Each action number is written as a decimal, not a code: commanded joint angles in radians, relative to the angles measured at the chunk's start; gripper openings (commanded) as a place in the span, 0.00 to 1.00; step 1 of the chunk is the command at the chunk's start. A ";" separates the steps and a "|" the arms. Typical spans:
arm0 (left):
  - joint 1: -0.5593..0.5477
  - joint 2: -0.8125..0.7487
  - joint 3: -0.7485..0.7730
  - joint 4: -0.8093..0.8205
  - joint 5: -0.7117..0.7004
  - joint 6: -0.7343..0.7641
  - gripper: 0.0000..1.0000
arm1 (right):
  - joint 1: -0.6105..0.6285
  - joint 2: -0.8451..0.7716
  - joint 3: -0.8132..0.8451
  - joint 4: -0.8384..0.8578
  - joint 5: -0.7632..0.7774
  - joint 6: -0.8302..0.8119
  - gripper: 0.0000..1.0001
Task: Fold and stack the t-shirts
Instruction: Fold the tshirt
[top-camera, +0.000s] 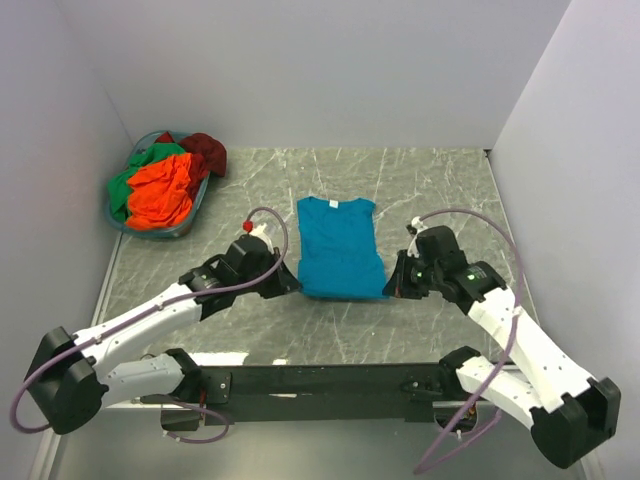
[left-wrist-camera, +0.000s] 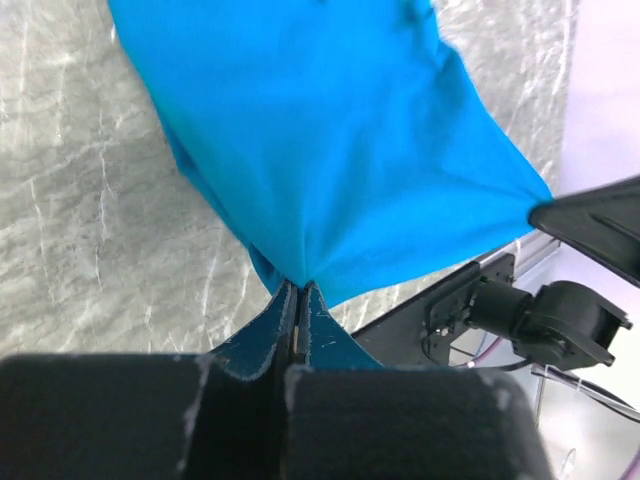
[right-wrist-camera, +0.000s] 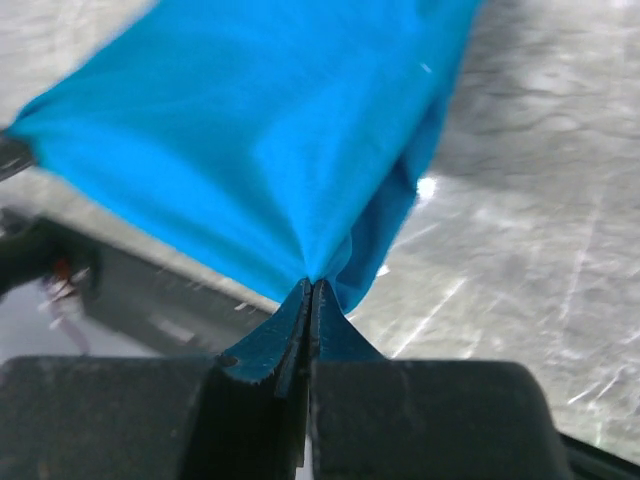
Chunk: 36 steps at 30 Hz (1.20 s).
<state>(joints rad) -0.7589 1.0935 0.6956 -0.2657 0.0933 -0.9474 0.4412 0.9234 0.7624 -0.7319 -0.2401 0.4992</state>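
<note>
While the teal-blue t-shirt (top-camera: 338, 248) is lying near the middle of the grey marble-patterned table (top-camera: 440, 190), its long axis is running from the near edge toward the far wall (top-camera: 320, 70). The neckline is pointing away from the arm bases, and the hem is facing them.

The left gripper (left-wrist-camera: 298, 290) is pinching the near left hem corner, jaws pressed together on the cloth. The right gripper (right-wrist-camera: 310, 285) is pinching the near right corner in the same way. The hem is stretching taut between the two pinch points, and soft cotton is fanning out from each in smooth tension creases. The garment is presenting a narrow, roughly rectangular outline.

Bare tabletop is showing on both long sides of the shirt and beyond the neckline. A round teal-rimmed basket (top-camera: 120, 222) is sitting in the far left corner, well apart from the shirt and close to the left wall (top-camera: 50, 150). It is holding a crumpled orange tee (top-camera: 160, 192), a green tee (top-camera: 140, 165) and a dark red tee (top-camera: 205, 150).
</note>
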 joint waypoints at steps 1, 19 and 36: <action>-0.002 -0.043 0.071 -0.078 -0.040 0.027 0.01 | 0.005 -0.041 0.109 -0.098 -0.106 -0.025 0.00; 0.099 0.138 0.300 0.059 -0.090 0.093 0.00 | -0.059 0.184 0.347 -0.015 -0.031 -0.041 0.00; 0.263 0.450 0.533 0.149 0.054 0.168 0.00 | -0.217 0.466 0.540 0.068 -0.113 -0.080 0.00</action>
<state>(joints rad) -0.5240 1.5082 1.1652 -0.1791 0.1001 -0.8120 0.2501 1.3521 1.2423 -0.7101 -0.3325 0.4431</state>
